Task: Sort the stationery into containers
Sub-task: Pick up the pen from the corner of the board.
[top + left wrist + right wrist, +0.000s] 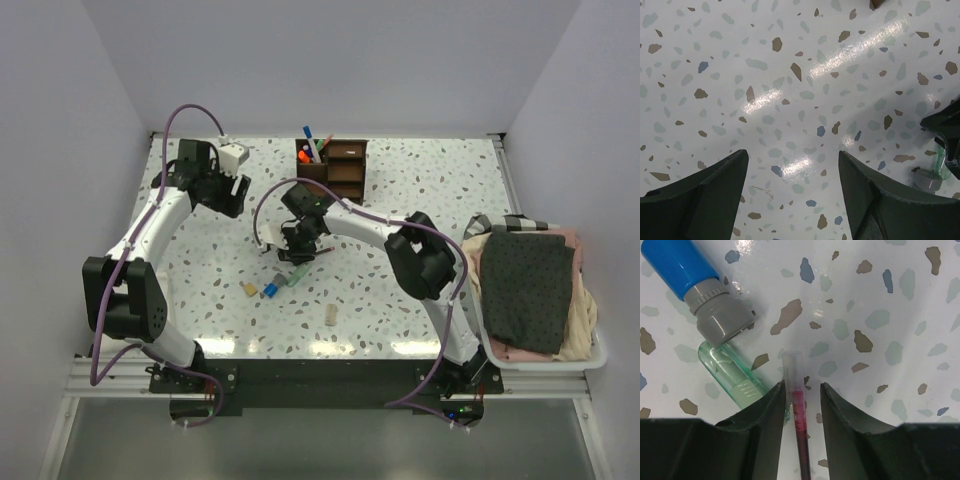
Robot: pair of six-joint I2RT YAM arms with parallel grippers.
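My right gripper (802,385) is low over the table, its jaws open and straddling a thin red pen (801,410); the left finger touches it and a gap shows at the right finger. A green marker (732,372) and a blue-capped grey piece (695,285) lie just left of it. In the top view the right gripper (297,250) is in front of the brown wooden organizer (345,165), which holds several pens (312,143). My left gripper (792,152) is open and empty over bare table, at the back left in the top view (228,193).
Two tan blocks (249,288) (330,316), a blue piece (270,289) and the green marker (293,276) lie on the speckled table. A white tray with dark and pink cloths (530,290) stands at the right edge. The left wrist view shows the green marker (939,160) at its right edge.
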